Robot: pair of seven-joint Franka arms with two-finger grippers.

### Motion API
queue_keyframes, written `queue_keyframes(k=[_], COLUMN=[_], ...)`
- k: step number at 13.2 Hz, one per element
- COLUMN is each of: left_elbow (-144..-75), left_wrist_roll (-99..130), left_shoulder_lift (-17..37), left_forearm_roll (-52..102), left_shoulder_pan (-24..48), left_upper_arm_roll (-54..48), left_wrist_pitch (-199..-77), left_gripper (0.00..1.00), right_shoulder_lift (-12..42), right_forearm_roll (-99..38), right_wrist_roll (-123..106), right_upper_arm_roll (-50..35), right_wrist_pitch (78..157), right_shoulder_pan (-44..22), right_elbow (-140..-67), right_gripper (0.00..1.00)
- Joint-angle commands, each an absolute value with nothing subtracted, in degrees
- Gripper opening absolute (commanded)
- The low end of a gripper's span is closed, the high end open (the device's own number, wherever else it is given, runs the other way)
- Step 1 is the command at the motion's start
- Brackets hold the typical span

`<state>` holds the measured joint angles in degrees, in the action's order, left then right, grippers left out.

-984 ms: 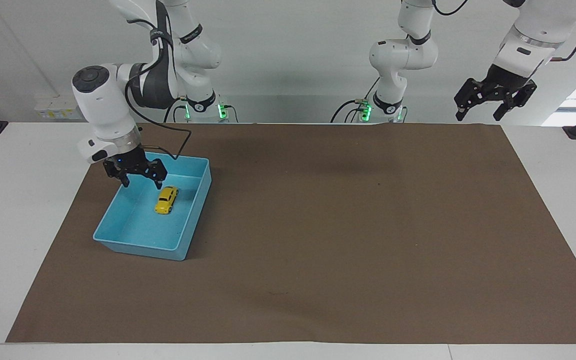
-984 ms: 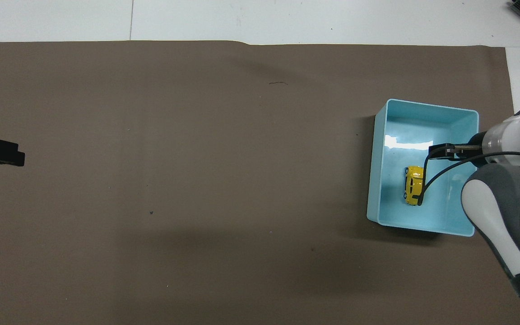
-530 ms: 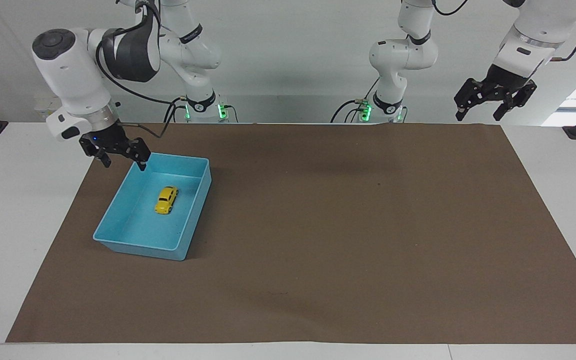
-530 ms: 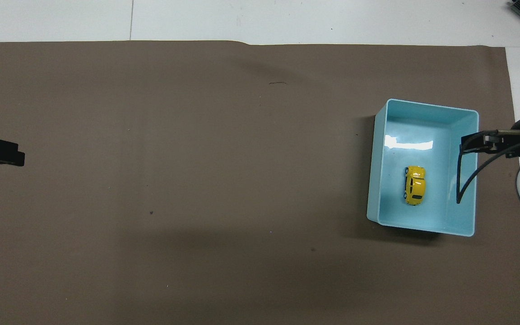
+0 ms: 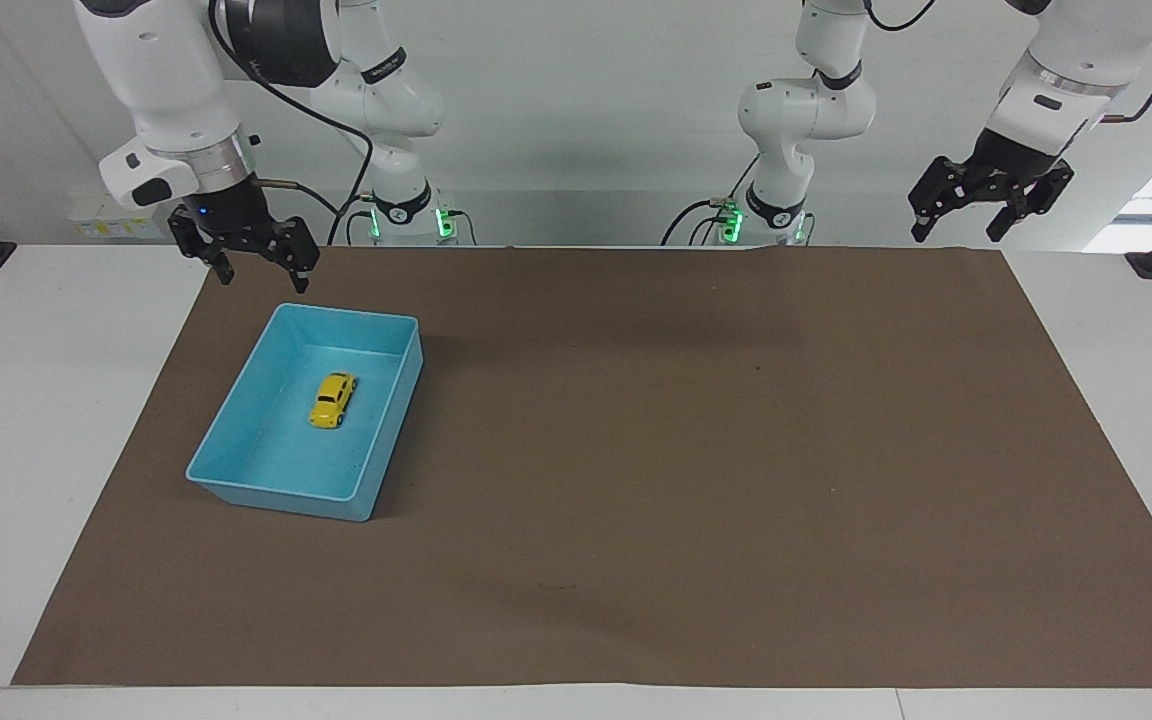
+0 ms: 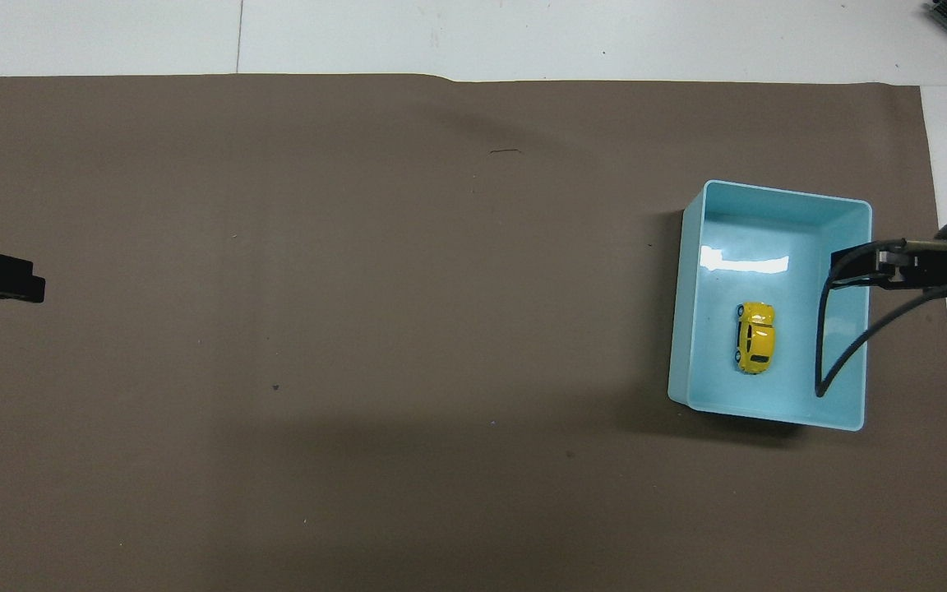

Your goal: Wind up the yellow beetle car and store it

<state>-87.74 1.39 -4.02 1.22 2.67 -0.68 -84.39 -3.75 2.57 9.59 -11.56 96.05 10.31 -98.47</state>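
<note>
1. the blue tray (image 5: 236,478) sits on the brown mat (image 5: 696,450) toward the right arm's end of the table (image 5: 26,420).
2. the yellow beetle car (image 5: 333,399) lies alone on the tray's floor, on its wheels.
3. the right hand (image 5: 261,277) hangs up in the air over the mat's edge, fingers spread wide, holding nothing.
4. the left hand (image 5: 958,228) waits raised at the left arm's end, fingers wide open and empty.
</note>
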Motion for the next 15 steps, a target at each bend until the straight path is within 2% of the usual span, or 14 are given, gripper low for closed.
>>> queue_keyframes(k=[1, 5, 9, 15], left_elbow=[-89.3, -89.3, -89.3, -89.3], left_wrist_roll=[1.8, 1.8, 1.8, 1.8], left_shoulder_lift=[-5.4, -5.4, -5.4, -5.4], left_forearm_roll=[1.1, 1.1, 1.1, 1.1], left_shoulder_pan=[1.9, 1.9, 1.9, 1.9], left_upper_arm_roll=[-1.1, -1.1, -1.1, -1.1], left_wrist_pitch=[-84.9, -84.9, -84.9, -84.9], left_gripper=[1.0, 1.0, 1.0, 1.0], right_shoulder_lift=[-3.5, -1.6, -0.5, -1.1], right_forearm_roll=[3.2, 5.1, 3.0, 1.1], right_wrist_roll=[11.1, 3.0, 3.0, 3.2], right_upper_arm_roll=[-11.9, -11.3, -11.0, -10.8], right_wrist_pitch=[95.1, 92.2, 83.7, 85.9], right_shoulder_pan=[7.4, 8.5, 10.2, 11.2], right_elbow=[-98.1, -93.0, -86.1, -87.3], right_gripper=[1.0, 1.0, 1.0, 1.0])
